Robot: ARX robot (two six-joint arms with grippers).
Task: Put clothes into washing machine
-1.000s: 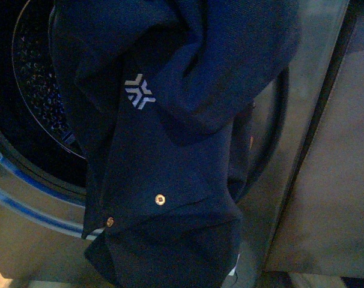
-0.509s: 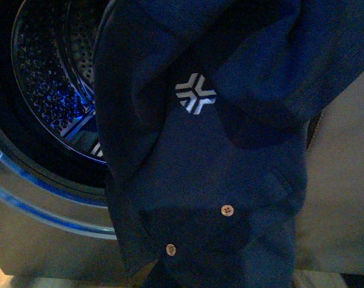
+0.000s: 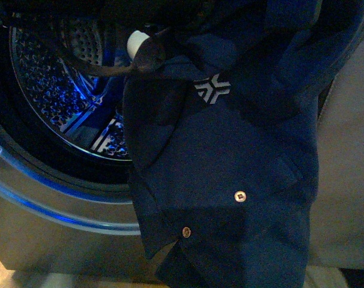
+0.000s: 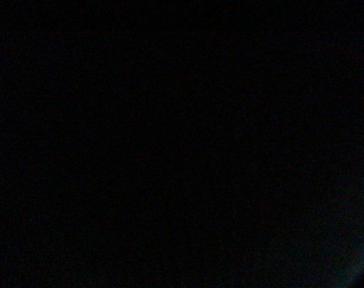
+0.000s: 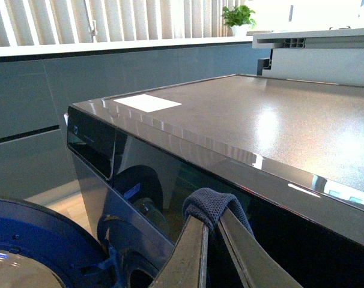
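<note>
The clothes (image 3: pixel 230 168), a dark navy garment with a white logo and copper-coloured studs, hang in front of the washing machine (image 3: pixel 44 222) and cover the right side of its porthole. The perforated drum (image 3: pixel 56 96) shows at the left, lit blue. In the front view a dark arm part with a white tip (image 3: pixel 137 43) reaches to the garment's upper left edge; the grippers themselves are hidden there. In the right wrist view my right gripper (image 5: pixel 211 223) is shut on a fold of navy fabric (image 5: pixel 209 204) just below the machine's top edge. The left wrist view is dark.
A plain beige panel (image 3: pixel 347 168) stands right of the machine. In the right wrist view the machine's grey top (image 5: pixel 260 129) stretches away, with its open round door (image 5: pixel 32 240) below, a grey wall and window blinds behind, and a potted plant (image 5: pixel 237 17) far off.
The clothes have shifted right and a little up, uncovering more of the drum. A dark arm part with a white tip has come into view at the top.
</note>
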